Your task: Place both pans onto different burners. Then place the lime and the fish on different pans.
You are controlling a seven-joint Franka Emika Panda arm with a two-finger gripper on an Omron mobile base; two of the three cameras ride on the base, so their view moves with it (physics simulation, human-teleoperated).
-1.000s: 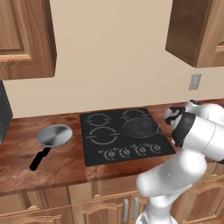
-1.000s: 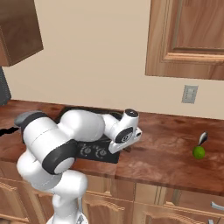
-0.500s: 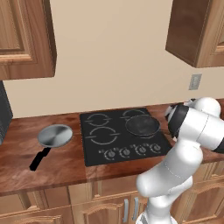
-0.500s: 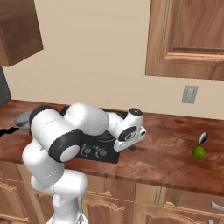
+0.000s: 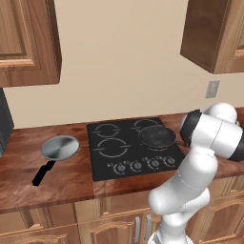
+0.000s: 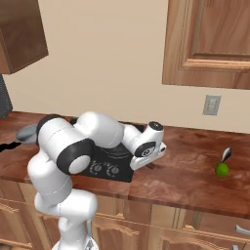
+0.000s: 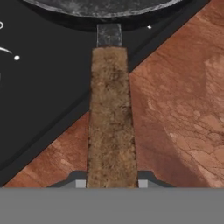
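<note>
The dark pan [image 5: 156, 136] lies over the front right burner of the black cooktop [image 5: 102, 167]. Its brown handle [image 7: 111, 113] runs between my fingertips [image 7: 80, 182] in the hand view, and my gripper [image 7: 111, 183] is shut on it. From the right base view the gripper [image 6: 146, 161] sits low at the cooktop's right edge. The silver pan [image 5: 59, 147] with its black handle [image 5: 43, 172] rests on the counter left of the cooktop. The lime [image 6: 222, 170] and a small grey fish [image 6: 225, 154] lie together far right on the counter.
The free burners [image 5: 113, 147] on the cooktop's left half are bare. Four knobs [image 5: 137, 166] line its front. Wood cabinets [image 5: 28, 43] hang above on both sides, and a wall outlet [image 6: 211, 105] sits over the right counter. Bare counter [image 6: 188, 161] separates the cooktop from the lime.
My arm has swung its elbow up and to the right, and the hand has edged right. The dark pan has shifted only slightly over the cooktop's right side.
</note>
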